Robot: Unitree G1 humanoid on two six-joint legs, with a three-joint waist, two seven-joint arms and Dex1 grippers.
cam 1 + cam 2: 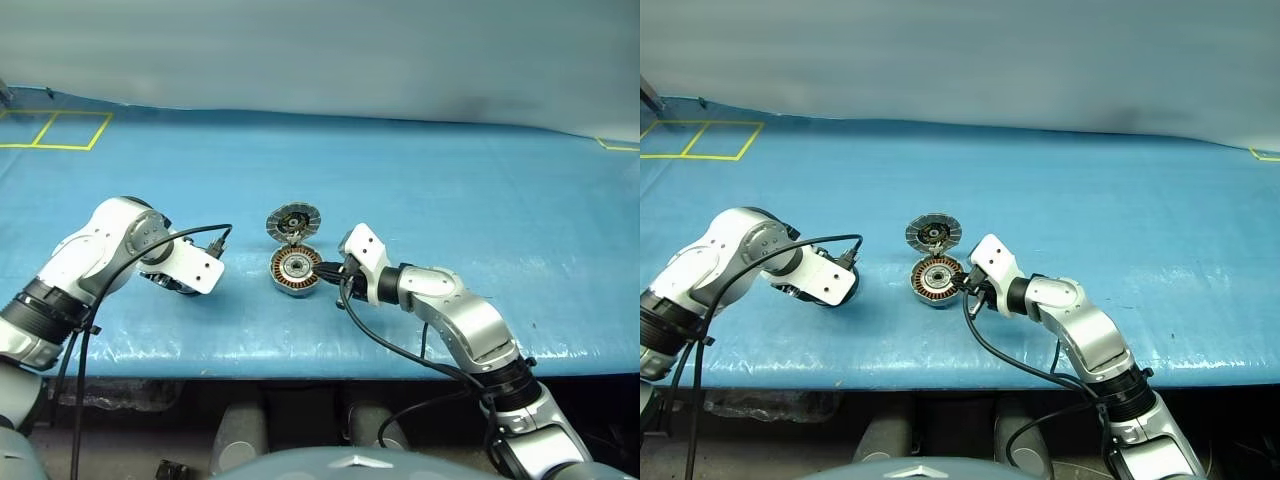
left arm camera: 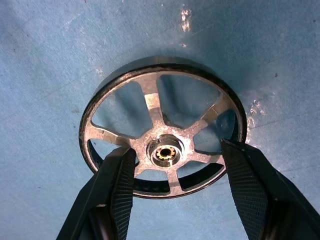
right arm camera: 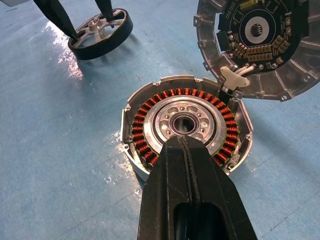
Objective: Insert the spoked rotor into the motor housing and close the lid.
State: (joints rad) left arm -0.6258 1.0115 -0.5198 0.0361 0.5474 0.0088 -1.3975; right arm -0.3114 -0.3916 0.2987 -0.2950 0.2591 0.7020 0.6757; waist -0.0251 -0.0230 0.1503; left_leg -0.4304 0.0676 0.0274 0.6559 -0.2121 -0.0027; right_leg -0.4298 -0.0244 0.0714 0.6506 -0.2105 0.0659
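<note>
The spoked rotor, a dark-rimmed wheel with silver spokes and a small hub, lies flat on the blue table. My left gripper points down over it, open, with one finger on each side of the hub. I cannot tell whether they touch it. To its right sits the motor housing, with its copper winding ring and silver hub facing up. The lid stands swung open on its hinge at the housing's far side, its circuit board showing. My right gripper is shut and empty, its tip over the housing's near rim.
The blue cover spreads across the table. Yellow tape squares mark the far left corner. The table's front edge runs close below both arms. Black cables hang from both wrists.
</note>
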